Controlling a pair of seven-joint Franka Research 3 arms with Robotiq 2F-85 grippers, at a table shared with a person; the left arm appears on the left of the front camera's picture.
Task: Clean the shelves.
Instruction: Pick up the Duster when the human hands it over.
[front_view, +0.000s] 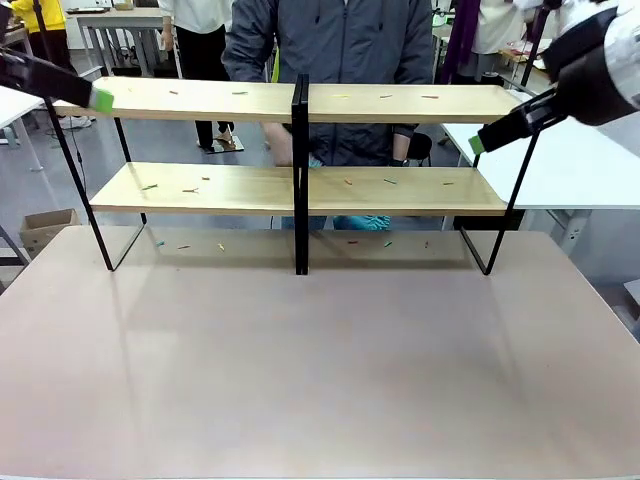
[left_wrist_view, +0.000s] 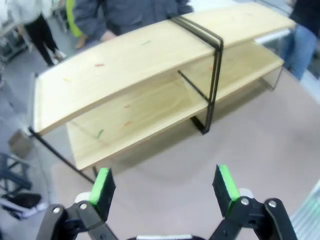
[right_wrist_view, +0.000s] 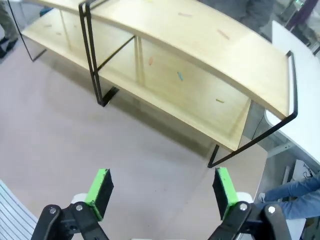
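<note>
- The shelves (front_view: 300, 190) stand along the far edge of the desk (front_view: 320, 380), running almost from its left side to its right, with a person (front_view: 330, 40) right behind them.
- Small coloured scraps (front_view: 190, 189) dot both boards, and a few lie on the desk under the lower one.
- The left pincer (left_wrist_view: 165, 182) hangs off the left end of the top board, spread wide and empty.
- The right pincer (right_wrist_view: 162, 185) hovers off the right end, also wide and holding nothing.
- The trouble I'd expect: these scraps look tiny and flat, so the fingers may scrape wood and miss them.
- A sideways push at either end could shove that thin frame across the desk.
- Scraps brushed carelessly would likely drop onto the desk or off the far edge.
- Reaching between the boards risks knocking the centre post or meeting the person.
</note>
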